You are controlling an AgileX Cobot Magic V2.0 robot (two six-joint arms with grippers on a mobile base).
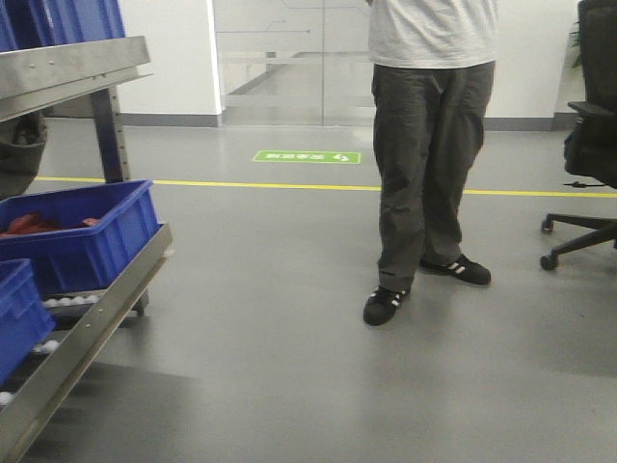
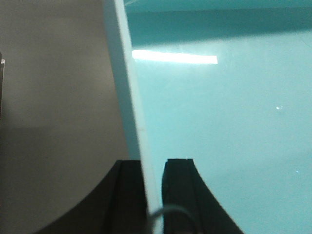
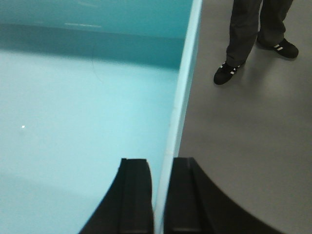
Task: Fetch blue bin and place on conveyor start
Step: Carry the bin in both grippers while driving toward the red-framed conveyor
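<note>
Front cam, blue bin [image 2: 219, 122], grey floor [image 2: 53, 97]

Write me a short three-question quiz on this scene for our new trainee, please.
1. True or false: the left gripper and right gripper each pinch a wall of the light turquoise plastic tub.
2. What lies in the dark blue ribbed plastic bin on the steel shelf? A) red items B) bottles C) tools
3. Fill in: the floor line behind the person in dark trousers is ___.
Key: 1 true; 2 A; 3 yellow.
</note>
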